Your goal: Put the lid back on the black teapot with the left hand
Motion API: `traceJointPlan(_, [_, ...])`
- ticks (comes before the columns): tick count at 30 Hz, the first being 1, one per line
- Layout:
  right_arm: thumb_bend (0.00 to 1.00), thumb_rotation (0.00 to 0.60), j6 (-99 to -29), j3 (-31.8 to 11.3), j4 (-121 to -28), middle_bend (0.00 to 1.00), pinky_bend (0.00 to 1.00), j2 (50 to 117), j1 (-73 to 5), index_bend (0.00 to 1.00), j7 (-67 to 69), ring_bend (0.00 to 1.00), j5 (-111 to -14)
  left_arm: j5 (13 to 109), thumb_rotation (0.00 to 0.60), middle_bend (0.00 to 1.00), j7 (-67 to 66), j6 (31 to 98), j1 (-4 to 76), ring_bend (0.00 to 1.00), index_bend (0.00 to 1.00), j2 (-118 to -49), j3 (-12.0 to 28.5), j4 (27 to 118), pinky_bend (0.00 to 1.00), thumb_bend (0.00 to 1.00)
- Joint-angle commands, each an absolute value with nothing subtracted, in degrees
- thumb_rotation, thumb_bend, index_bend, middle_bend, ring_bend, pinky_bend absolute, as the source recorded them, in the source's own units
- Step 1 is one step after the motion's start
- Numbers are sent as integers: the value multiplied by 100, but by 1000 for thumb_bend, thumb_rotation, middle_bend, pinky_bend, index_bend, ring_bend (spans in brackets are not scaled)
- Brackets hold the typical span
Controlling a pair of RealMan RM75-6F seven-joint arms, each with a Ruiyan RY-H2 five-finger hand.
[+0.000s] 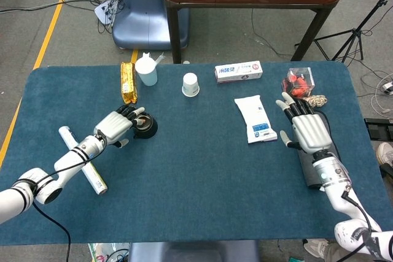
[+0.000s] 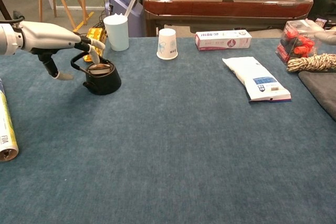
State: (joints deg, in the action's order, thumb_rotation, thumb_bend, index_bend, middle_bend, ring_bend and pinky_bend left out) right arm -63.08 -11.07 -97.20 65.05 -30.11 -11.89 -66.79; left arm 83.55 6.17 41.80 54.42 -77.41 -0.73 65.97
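Observation:
The black teapot (image 1: 146,127) (image 2: 103,79) stands on the blue table at the left, its wire handle up. A brown lid (image 2: 98,67) sits in its mouth. My left hand (image 1: 115,126) (image 2: 52,37) lies just left of the pot with its fingers spread. The fingertips (image 2: 93,51) hover at the handle, over the lid, and the thumb hangs down beside the pot; nothing is held. At the right edge my right hand (image 1: 306,128) hovers open, palm down, far from the pot.
Behind the teapot are a gold packet (image 1: 128,81), a pale beaker (image 1: 147,72) and an upturned paper cup (image 1: 191,84). A foil roll (image 1: 83,159) lies under the left forearm. A white box (image 1: 238,72), a wipes pack (image 1: 256,118) and a red-filled clear box (image 1: 298,82) sit right.

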Motion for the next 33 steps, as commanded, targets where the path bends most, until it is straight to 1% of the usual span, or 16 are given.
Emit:
traceJointPlan(1, [435, 600, -6317, -1101, -9725, 0, 0, 6509, -3003, 29, -1187, 0, -6687, 8363, 600, 0, 615, 4170, 5419, 0, 234, -7765, -78, 6569, 0, 322])
traceJointPlan(13, [436, 600, -6340, -1112, -9767, 0, 0, 6508, -3001, 29, -1236, 0, -6675, 8481, 600, 0, 741, 4175, 5356, 0, 244, -7861, -79, 6472, 0, 323])
traceJointPlan(33, [435, 600, -6447, -1067, -9821, 0, 0, 6462, -2893, 29, -1138, 0, -6799, 8519, 600, 0, 614, 4265, 5261, 0, 250, -7909, -19, 6586, 0, 322])
